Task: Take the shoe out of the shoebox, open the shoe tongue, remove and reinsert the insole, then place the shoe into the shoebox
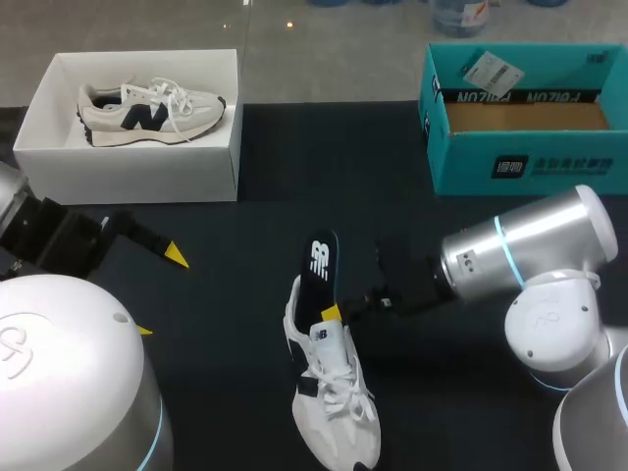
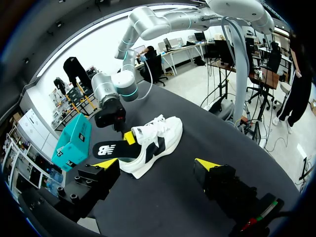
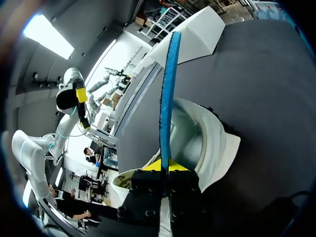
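My right gripper (image 1: 335, 313) is clamped on the insole (image 1: 320, 263), which runs from the heel of the shoe (image 1: 334, 412), lying by the near edge of the table (image 1: 235, 285), toward the far edge; my left gripper (image 1: 160, 292), fingers apart, is farther off.

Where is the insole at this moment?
Head view: the insole is at mid-table, pinched by the right gripper, one end at the opening of the shoe lying on the table, the rest pointing towards the far edge.
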